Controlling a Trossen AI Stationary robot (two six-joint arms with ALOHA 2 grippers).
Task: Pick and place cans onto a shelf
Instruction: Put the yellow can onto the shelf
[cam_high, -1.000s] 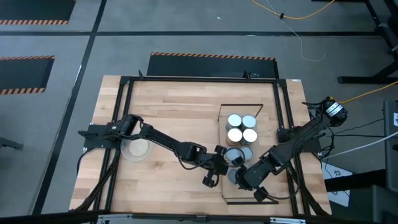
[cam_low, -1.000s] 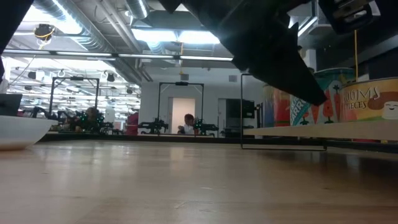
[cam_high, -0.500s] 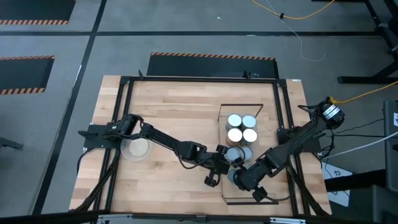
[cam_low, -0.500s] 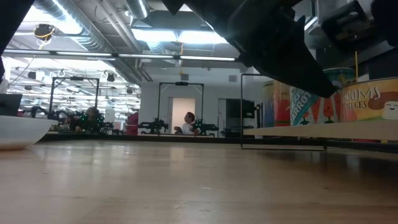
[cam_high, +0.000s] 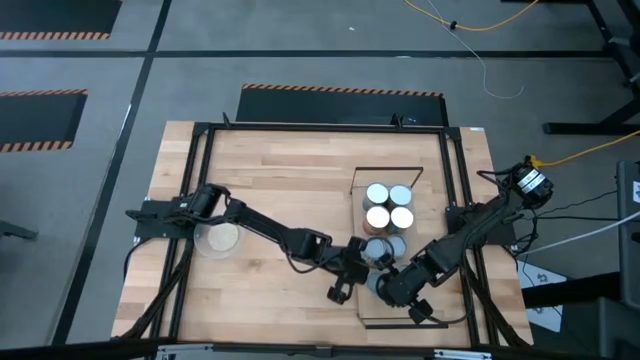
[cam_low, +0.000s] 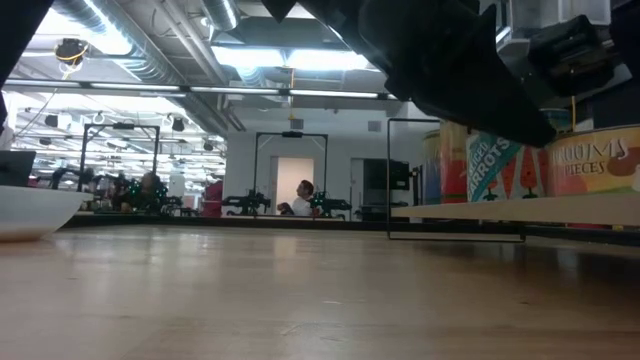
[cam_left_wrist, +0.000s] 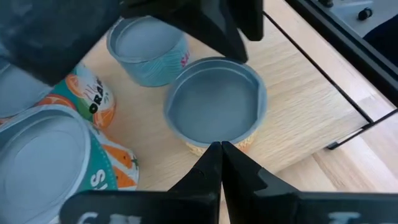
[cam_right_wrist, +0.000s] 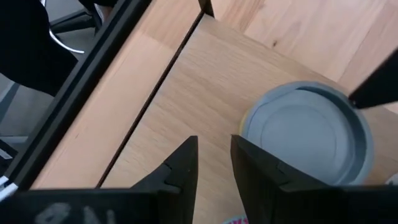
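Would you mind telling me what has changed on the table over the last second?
The right gripper has crept a little leftward over the shelf, and in the low view the left arm has slid right across the cans. Nothing was grasped or released. The four stacked cans and dish stayed put.

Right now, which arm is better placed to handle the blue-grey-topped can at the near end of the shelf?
Probably the right. The right gripper hovers partly open beside that can on the shelf, while the left gripper is shut, pointing at it from the shelf's edge.
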